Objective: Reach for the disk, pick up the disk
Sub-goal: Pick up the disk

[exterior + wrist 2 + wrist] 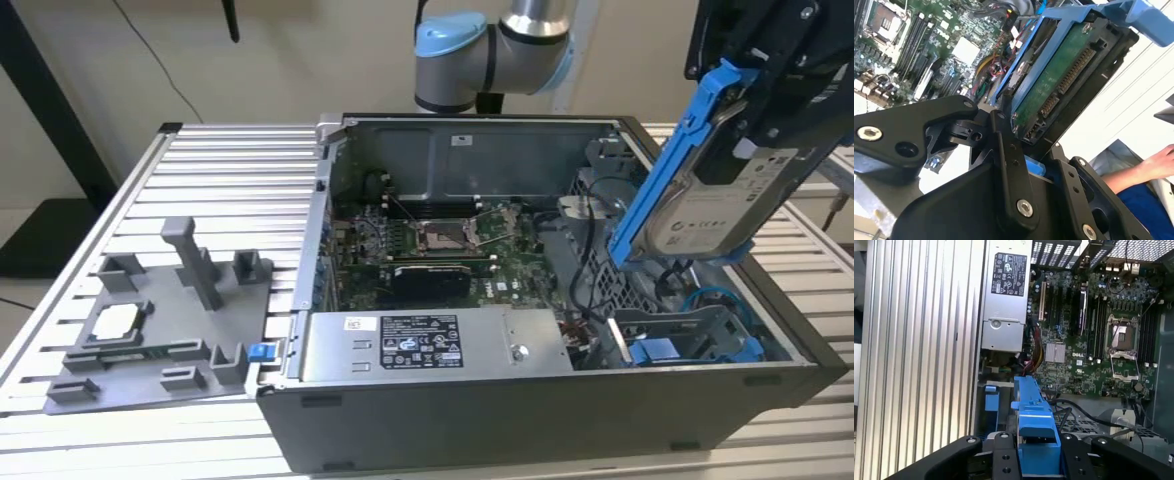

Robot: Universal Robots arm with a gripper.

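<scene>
Exterior view: open grey metal computer case (534, 400) on ribbed aluminium surface (214, 180); flat silver blue-framed disk (707, 200) hangs tilted above its drive bay. Black pincer (754, 105) clamped on disk's upper end. Rigid, dense, shock-sensitive; grip frame edges.

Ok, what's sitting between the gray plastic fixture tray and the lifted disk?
In the exterior view, the open computer case lies between the gray fixture tray and the disk, with its motherboard and power supply exposed. The gripper holds the disk above the case.
</scene>
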